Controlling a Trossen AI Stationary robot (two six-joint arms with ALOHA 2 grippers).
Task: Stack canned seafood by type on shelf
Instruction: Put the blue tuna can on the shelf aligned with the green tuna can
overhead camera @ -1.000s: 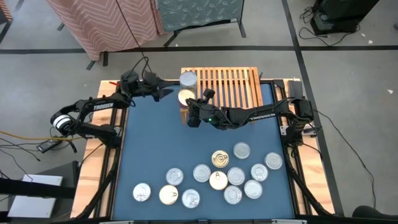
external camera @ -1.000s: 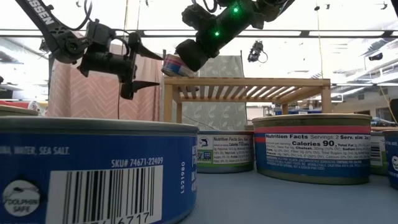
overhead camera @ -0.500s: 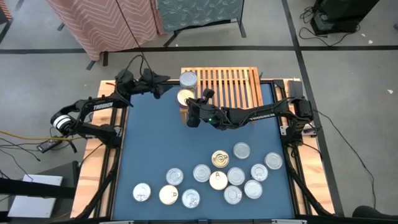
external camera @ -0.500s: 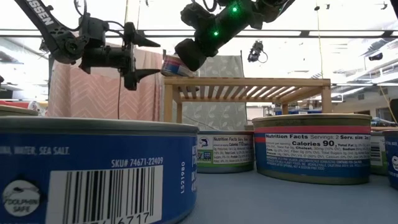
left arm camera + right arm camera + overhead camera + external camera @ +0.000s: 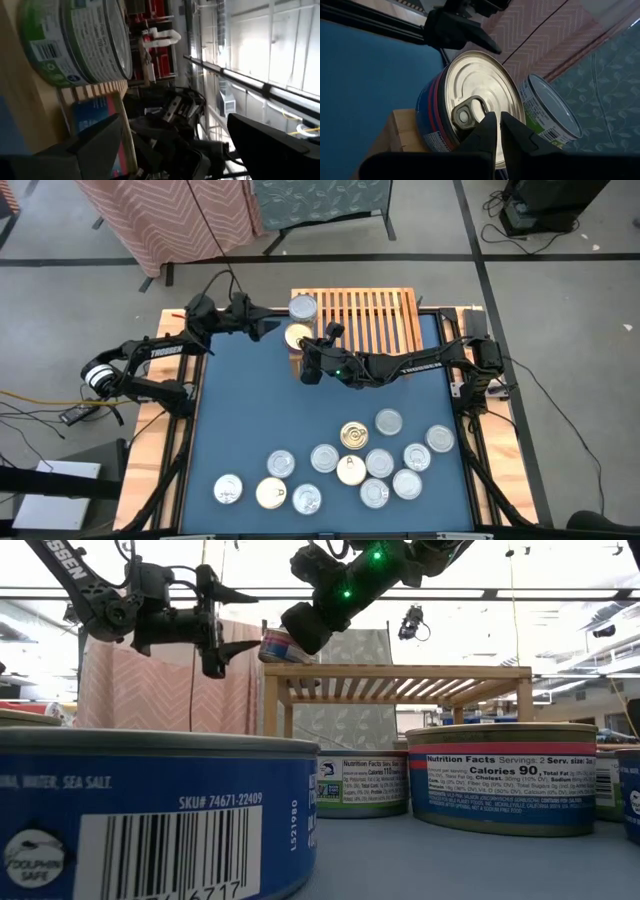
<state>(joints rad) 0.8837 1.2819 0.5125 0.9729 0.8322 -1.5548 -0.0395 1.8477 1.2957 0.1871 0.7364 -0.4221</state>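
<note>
A blue-and-red-labelled can with a pale gold pull-tab lid sits tilted on the left near corner of the light-wood shelf, its near edge lifted, as the low view shows. Just beyond it, on the shelf's left far corner, a silver-topped can with a green-and-white label rests flat; the two look touching or nearly so in the right wrist view. Right gripper is at the tilted can, fingers drawn nearly together and in front of the lid beside the pull tab; seen from above it lies over the shelf's left near edge, arm stretching in from the right. Left gripper hovers just left of the shelf at about the height of the shelf top, jaws spread wide and holding nothing, pointed at the two shelved cans; in the low view its fingers stand apart one above the other. The remaining cans, about thirteen, lie in a loose cluster on the near half of the blue table mat, mostly silver tops, with a few gold or cream-topped ones among them. Table's wooden edge shows at left; pink chevron cloth hangs beyond the far side.
</note>
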